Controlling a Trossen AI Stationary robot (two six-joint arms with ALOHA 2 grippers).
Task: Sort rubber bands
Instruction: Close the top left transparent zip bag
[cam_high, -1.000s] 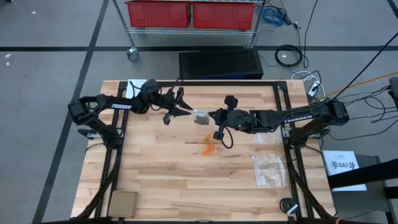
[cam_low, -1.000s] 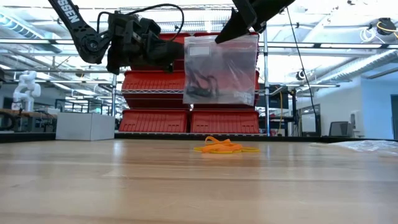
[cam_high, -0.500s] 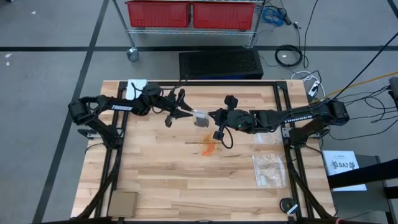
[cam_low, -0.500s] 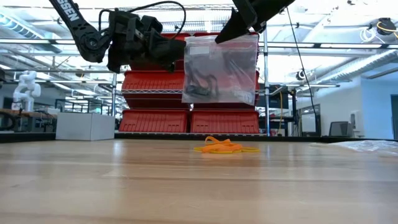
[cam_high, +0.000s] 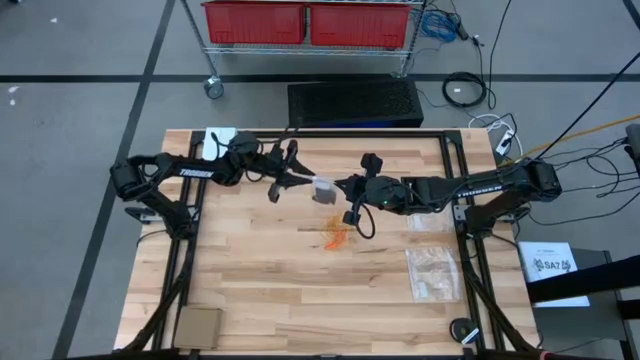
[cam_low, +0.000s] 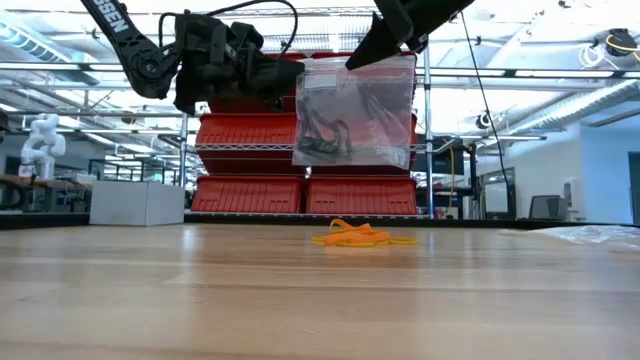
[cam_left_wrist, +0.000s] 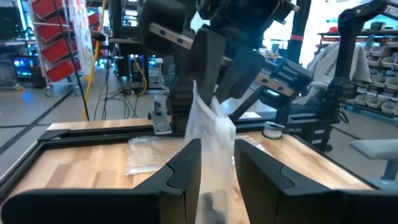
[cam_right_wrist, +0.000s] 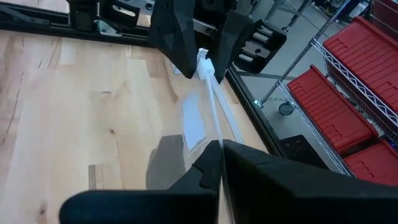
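Orange rubber bands (cam_high: 336, 238) lie in a loose heap on the wooden counter (cam_high: 250, 280), near its middle. Above them hangs a clear zip bag (cam_low: 352, 112) holding black rubber bands (cam_low: 322, 132). The right hand (cam_high: 338, 187) is clenched on the bag's top edge. The left hand (cam_high: 304, 182) has its fingers (cam_left_wrist: 186, 165) either side of the bag's other edge, though a grip cannot be told. Two more bags (cam_high: 433, 270) lie by the counter's right side.

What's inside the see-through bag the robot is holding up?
Dark rubber bands bunched low in the bag. How many can't be told, since they overlap. The orange bands lie on the table, outside it.
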